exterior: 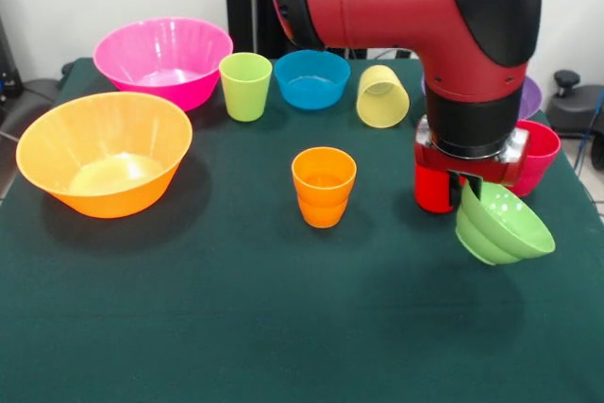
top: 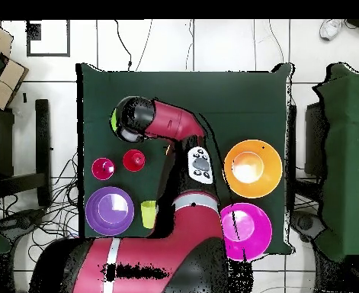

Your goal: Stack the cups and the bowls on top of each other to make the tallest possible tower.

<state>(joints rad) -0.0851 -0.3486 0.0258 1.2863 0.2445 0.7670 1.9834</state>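
Nearest the camera in the front view, the small light green bowl is shown tilted and lifted clear of the table, its rim clasped by the gripper. It hangs at the picture's right side, well apart from the orange ribbed cup.

By size, the remaining items are arranged as follows. The red and black arm is seen descending from above. The large orange bowl is placed at the left, with the large pink bowl behind it. The wide shallow purple bowl is mostly hidden by the arm in the front view and is seen whole from overhead. The small blue bowl is set in the back row between the lime green cup and the pale yellow cup, the latter lying on its side. The pink-red cup and the red cup are found just beside the gripper. The orange ribbed cup stands upright and alone at the centre.
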